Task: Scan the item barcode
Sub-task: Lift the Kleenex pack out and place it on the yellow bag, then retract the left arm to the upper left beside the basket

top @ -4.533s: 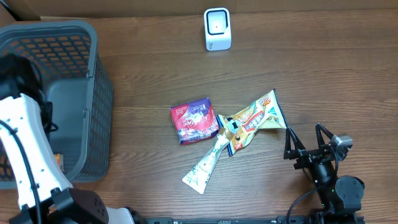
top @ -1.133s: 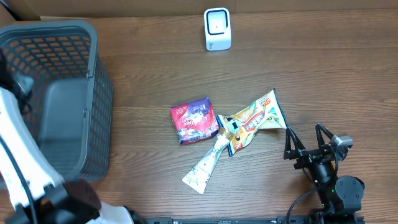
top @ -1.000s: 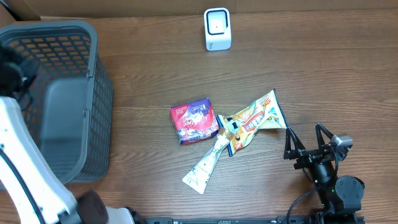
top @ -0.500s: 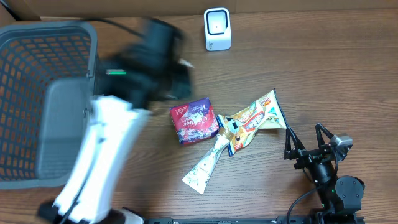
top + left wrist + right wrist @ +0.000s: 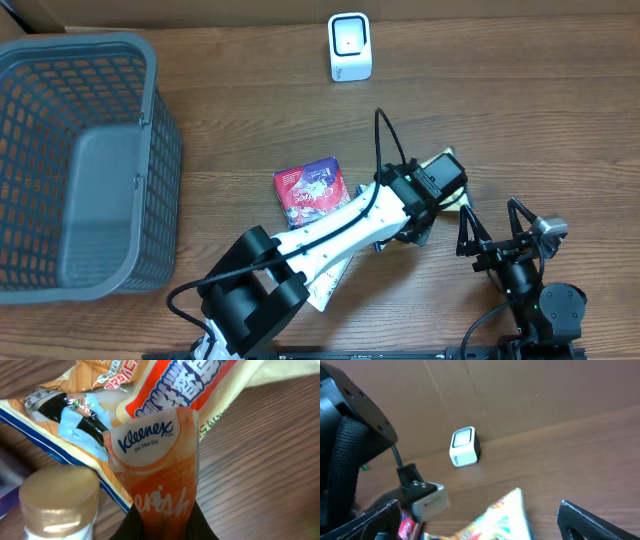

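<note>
Over the snack bag [image 5: 165, 382] — left gripper [image 5: 167, 526] clamps the Kleenex pack [image 5: 155, 465].

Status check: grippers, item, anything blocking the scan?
Left gripper shut on orange Kleenex tissue pack. Right gripper open, empty. White cube scanner far across table. Tan-capped bottle, printed snack bag crowd it.

Mock shop checkout, barcode scanner [image 5: 350, 46], shopping basket [image 5: 166, 175]
</note>
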`<state>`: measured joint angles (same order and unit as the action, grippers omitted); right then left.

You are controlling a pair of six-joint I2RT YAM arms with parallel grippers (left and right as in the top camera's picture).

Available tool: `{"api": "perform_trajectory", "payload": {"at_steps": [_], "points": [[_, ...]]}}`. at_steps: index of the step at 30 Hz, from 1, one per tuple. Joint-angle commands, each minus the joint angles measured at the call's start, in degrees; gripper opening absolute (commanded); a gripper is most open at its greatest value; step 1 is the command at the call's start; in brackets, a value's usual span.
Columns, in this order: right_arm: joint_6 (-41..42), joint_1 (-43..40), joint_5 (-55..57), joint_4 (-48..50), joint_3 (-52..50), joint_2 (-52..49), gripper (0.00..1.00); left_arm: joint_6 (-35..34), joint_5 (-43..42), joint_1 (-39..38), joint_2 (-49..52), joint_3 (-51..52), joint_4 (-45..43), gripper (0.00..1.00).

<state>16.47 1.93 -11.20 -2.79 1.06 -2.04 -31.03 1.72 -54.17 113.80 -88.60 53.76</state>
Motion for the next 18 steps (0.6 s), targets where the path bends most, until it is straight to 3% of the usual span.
{"api": "perform_trajectory", "payload": {"at_steps": [1, 4, 10, 12, 18], "points": [[-0.17, 0.26, -1.05, 1.40, 0.07, 0.24, 1.00, -0.63, -2.36, -0.39, 0.50, -0.17, -3.10, 0.04], [-0.13, 0.26, -2.03, -0.15, 1.14, 0.24, 1.00, 2.23, -5.88, -0.39, 0.50, -0.17, -6.75, 0.07], [-0.15, 0.24, -5.79, -13.99, 7.69, 0.24, 1.00, 2.73, -1.49, 0.39, 0.39, -0.87, -7.45, 0.62], [-0.44, 0.26, -3.34, -20.70, 11.93, 0.24, 1.00, 2.75, 0.83, 1.53, 0.04, -2.40, -5.64, 0.71], [-1.86, 0.26, -2.99, -34.36, 25.07, 0.24, 1.00, 4.55, 5.18, 7.23, -2.80, -12.35, 2.40, 0.76]]}}
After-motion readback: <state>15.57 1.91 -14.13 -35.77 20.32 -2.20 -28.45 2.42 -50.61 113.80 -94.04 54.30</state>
